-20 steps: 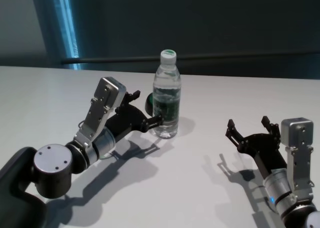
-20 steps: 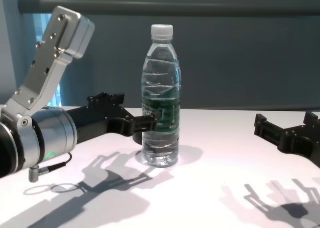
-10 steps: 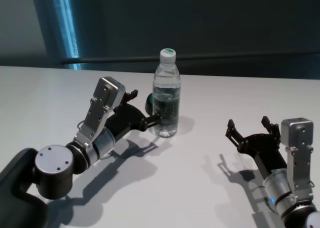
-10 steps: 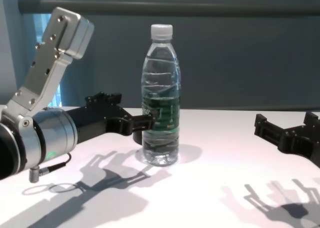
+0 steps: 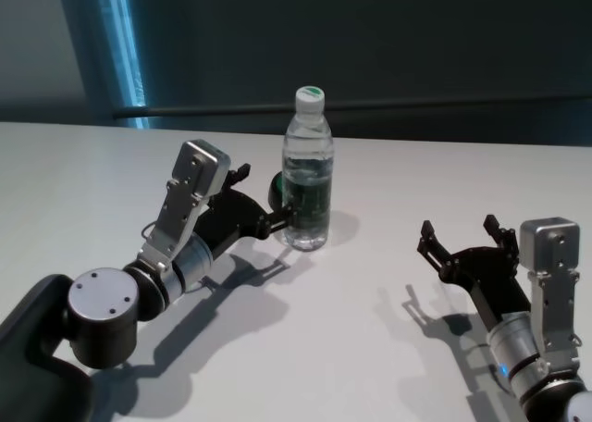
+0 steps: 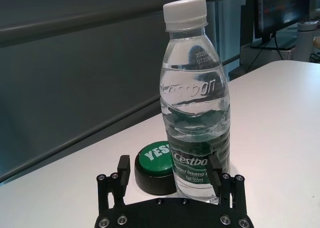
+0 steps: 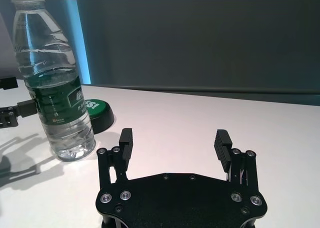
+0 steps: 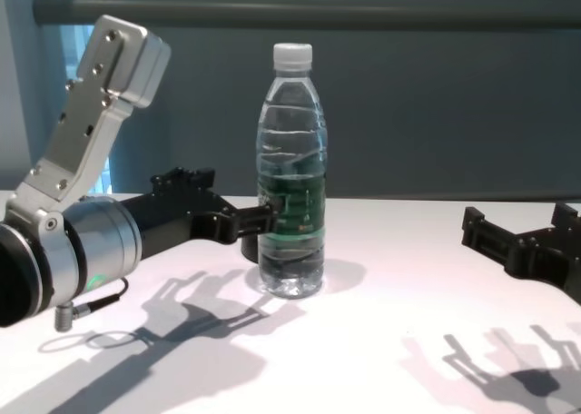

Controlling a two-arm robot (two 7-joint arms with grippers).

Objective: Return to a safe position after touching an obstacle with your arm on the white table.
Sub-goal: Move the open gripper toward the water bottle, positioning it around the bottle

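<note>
The clear water bottle with a white cap and dark green label stands upright on the white table. My left gripper is open just left of it, low at label height. One fingertip is at the bottle's side; I cannot tell if it touches. In the left wrist view the bottle stands just beyond the open left gripper, partly behind one finger. My right gripper is open and empty, low over the table at the right, well apart from the bottle.
A small black rounded button with a green top sits on the table just behind and left of the bottle, also in the left wrist view but right of it in the right wrist view. A dark wall and rail run behind the table's far edge.
My left arm has drawn back a little to the left, so its fingertip overlaps the bottle less. The bottle stays upright, about where it was. The right arm has not moved.
</note>
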